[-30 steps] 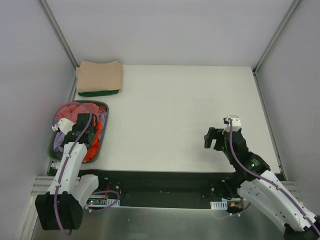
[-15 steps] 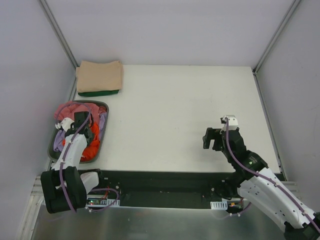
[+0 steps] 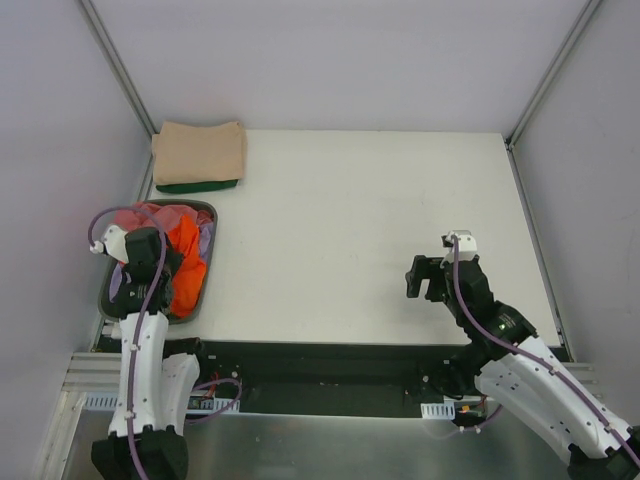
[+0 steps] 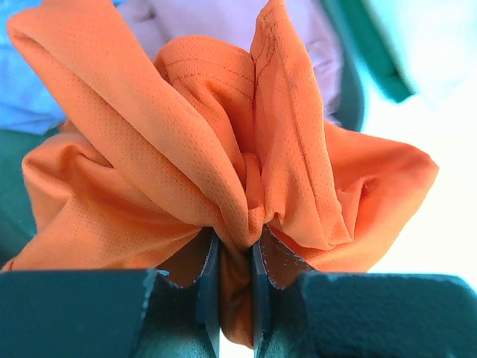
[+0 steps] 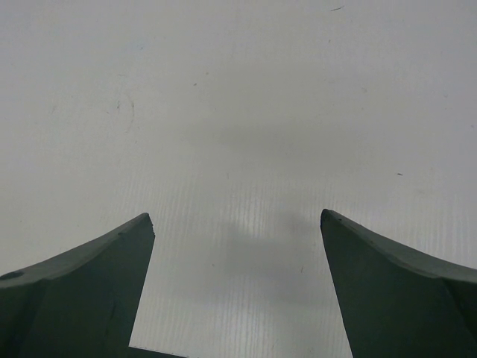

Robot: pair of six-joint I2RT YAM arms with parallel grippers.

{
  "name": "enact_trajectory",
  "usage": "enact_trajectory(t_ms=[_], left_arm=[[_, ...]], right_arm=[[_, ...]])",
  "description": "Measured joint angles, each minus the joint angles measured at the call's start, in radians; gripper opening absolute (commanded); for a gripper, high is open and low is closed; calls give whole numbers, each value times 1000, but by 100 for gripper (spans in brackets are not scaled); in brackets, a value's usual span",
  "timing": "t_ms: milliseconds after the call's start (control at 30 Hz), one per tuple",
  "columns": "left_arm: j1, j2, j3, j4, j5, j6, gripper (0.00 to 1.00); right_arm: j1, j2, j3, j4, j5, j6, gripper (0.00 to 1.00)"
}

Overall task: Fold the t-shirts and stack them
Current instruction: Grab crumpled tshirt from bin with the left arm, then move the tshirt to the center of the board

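A bright orange t-shirt [image 3: 184,256] is bunched up and partly lifted out of the basket [image 3: 104,303] at the table's left edge. My left gripper [image 3: 163,265] is shut on a fold of it. The left wrist view shows the orange cloth [image 4: 223,149] pinched between the two pads [image 4: 210,261]. Pink [image 3: 135,214] and lilac [image 3: 207,238] t-shirts lie in the basket under it. A folded tan t-shirt [image 3: 200,150] rests on a folded dark green one [image 3: 200,186] at the far left corner. My right gripper [image 3: 425,277] hangs open over bare table [image 5: 238,112], holding nothing.
The dark grey basket sits against the left wall, beside the table's left edge. Grey walls and metal posts [image 3: 118,65] close in the table on three sides. The arm bases stand at the near edge.
My left gripper has shut on the orange t-shirt and risen, pulling the cloth up out of the basket. The right arm has hardly moved.
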Motion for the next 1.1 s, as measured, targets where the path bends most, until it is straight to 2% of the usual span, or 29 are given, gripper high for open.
enact_trajectory(t_ms=[267, 367, 467, 533, 700, 767, 967, 1100], left_arm=[[0, -215, 92, -2, 156, 1, 0], [0, -197, 126, 55, 335, 17, 0], [-20, -113, 129, 132, 537, 26, 0], [-105, -40, 128, 171, 583, 35, 0], [-527, 141, 135, 253, 560, 104, 0], [-634, 239, 172, 272, 564, 130, 0], [-752, 527, 349, 324, 561, 180, 0], [-824, 610, 435, 340, 563, 209, 0]], right_arm=[[0, -16, 21, -11, 5, 27, 96], [0, -8, 109, -24, -22, 50, 96], [0, -3, 198, -13, -74, 75, 96], [0, -2, 230, -2, -113, 97, 96], [0, 10, 237, -4, -189, 122, 96], [0, 18, 238, -8, -213, 124, 96], [0, 9, 238, -30, -252, 116, 96], [0, -30, 238, -42, -248, 103, 96]])
